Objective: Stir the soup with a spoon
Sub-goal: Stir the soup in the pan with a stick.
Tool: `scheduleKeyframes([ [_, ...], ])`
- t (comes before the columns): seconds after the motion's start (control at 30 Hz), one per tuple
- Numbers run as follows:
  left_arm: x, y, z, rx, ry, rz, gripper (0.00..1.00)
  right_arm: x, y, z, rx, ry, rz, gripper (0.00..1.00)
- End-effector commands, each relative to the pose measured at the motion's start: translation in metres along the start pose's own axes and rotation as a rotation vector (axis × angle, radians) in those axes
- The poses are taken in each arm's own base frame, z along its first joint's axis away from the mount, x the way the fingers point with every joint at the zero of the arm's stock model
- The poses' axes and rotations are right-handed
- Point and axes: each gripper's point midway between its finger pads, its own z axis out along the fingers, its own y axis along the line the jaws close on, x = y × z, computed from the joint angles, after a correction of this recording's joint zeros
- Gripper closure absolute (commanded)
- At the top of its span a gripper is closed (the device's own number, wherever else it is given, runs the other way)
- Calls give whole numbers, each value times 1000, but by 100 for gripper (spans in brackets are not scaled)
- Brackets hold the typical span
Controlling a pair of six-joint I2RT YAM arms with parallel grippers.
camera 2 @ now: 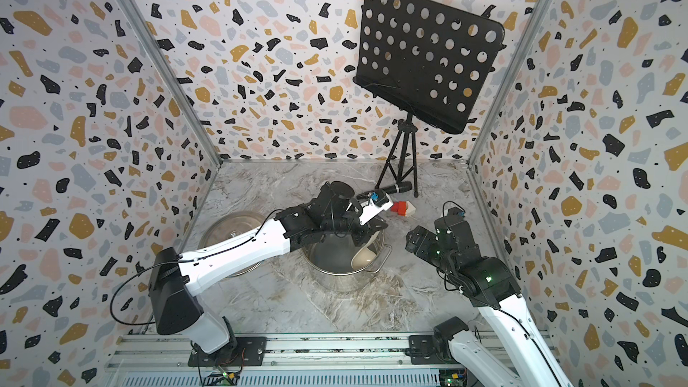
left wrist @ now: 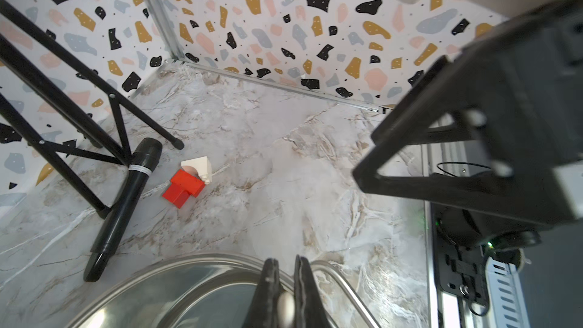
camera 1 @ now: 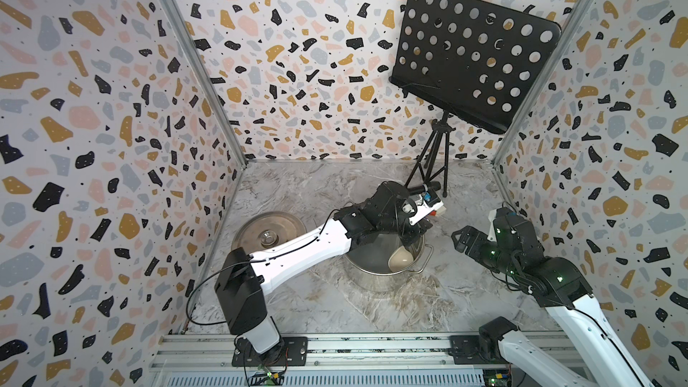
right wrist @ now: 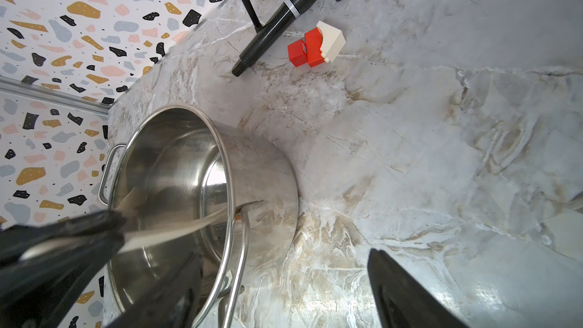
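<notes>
The left pincer [camera 2: 366,238] holds the cream spoon [camera 2: 363,259] inside the steel pot [camera 2: 342,284]; the right pincer [camera 2: 410,240] hangs apart.

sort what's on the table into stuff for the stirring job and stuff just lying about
For the job:
- spoon, bowl down inside the pot
- pot
- left gripper, shut on the spoon handle

Lying about:
- lid, beside the pot
- mic
- red and white blocks
- music stand

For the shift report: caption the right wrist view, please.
Left tool grips the cream ladle over the steel pot; right tool hovers open beside it, microphone and red-and-white blocks beyond.
</notes>
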Motion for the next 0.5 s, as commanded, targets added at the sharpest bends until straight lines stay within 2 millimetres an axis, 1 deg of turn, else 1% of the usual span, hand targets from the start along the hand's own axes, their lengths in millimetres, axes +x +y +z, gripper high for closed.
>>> scheduleKeyframes([
  [0.0, 2, -19, -21, 31, -8, 45, 100, 2, -3, 0, 3, 0, 19, 14],
  [0.1, 16, -25, -37, 29, 8, 52, 100, 2, -3, 0, 1, -2, 20, 14],
  [0.23, 35, -22, -61, -28, 34, 58, 100, 0, -2, 1, 1, -5, 19, 14],
  [0.3, 46, -9, -72, -72, 40, 28, 100, 0, -2, 1, 0, -5, 19, 14],
  [0.37, 49, 8, -85, -122, 18, -21, 100, 1, -2, 2, 2, -2, 21, 14],
  [0.47, 49, 40, -105, -209, -20, -70, 100, 2, -2, 3, -1, 1, 22, 14],
])
